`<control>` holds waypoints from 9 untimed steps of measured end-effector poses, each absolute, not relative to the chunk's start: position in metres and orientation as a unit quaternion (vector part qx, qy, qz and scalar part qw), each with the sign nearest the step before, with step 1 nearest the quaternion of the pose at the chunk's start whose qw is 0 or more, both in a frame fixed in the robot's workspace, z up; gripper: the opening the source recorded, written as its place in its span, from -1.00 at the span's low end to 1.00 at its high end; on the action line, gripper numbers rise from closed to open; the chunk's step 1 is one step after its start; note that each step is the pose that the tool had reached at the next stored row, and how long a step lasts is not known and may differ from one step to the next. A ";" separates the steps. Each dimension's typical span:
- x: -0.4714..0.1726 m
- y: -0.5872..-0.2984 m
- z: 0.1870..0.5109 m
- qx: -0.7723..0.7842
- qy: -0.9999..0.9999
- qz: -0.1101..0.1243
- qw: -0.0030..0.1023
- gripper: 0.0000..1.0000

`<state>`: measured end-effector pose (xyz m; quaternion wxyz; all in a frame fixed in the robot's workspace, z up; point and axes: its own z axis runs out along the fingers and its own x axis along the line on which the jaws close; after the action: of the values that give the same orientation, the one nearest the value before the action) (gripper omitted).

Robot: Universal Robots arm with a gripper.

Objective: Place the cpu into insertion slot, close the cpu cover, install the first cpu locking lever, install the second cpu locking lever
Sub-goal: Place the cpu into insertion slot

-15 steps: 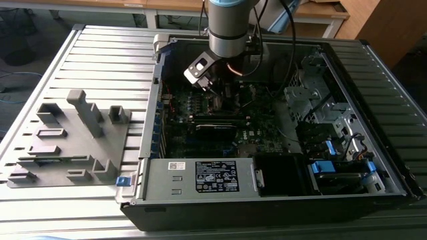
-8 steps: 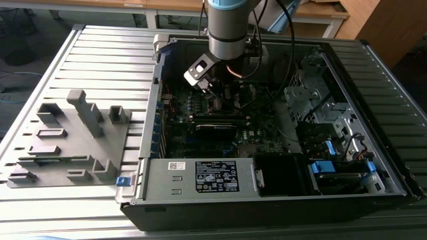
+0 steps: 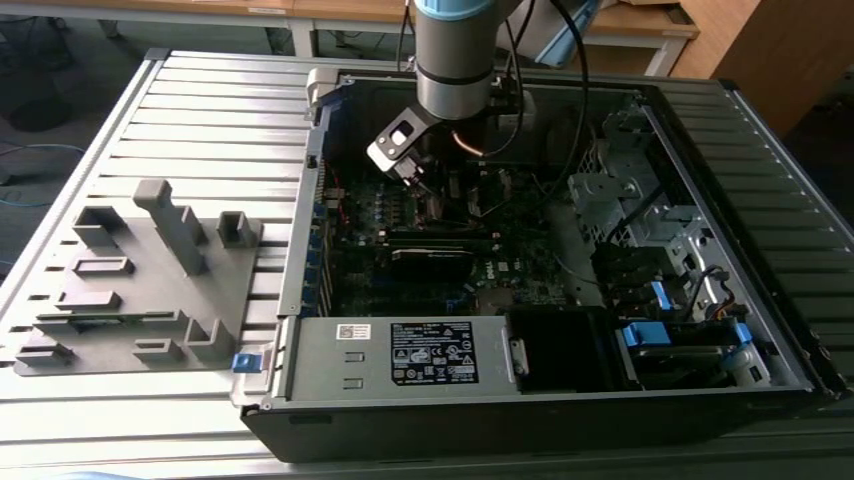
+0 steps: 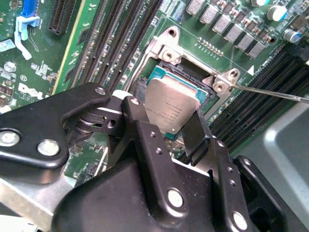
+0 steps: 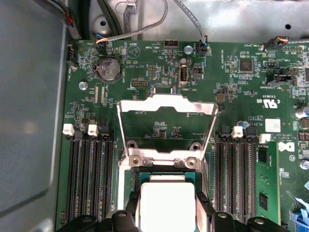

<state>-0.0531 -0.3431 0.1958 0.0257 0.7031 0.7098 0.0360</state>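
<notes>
Fingers (image 4: 137,125) grip the chip (image 4: 169,108) by opposite edges at the socket (image 4: 192,77), eleven o'clock from mid-case (image 3: 534,425) in the exterior view. Keep it level, corners matched, cover (image 5: 166,101) open.

Grey slatted worktable (image 3: 200,120); wooden desk (image 3: 347,10) behind; wooden cabinet (image 3: 774,50) at exterior view's right; grey floor (image 3: 94,40).

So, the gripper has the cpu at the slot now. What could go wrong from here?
1. In the second wrist view the cpu, held by the gripper, looks tilted over the slot. If released like this, it may sit askew and harm the contacts.
2. The cover stands open at the slot's edge, and the fingers might knock it.
3. The thin lever lies near one slot corner and could snag.
</notes>
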 end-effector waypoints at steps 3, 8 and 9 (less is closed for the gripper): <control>-0.053 -0.343 0.195 0.703 0.710 0.036 0.026 0.08; -0.054 -0.342 0.195 0.703 0.710 0.036 0.026 0.08; -0.054 -0.342 0.195 0.703 0.710 0.036 0.026 0.08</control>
<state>-0.0541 -0.3422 0.1946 0.0256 0.7030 0.7098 0.0359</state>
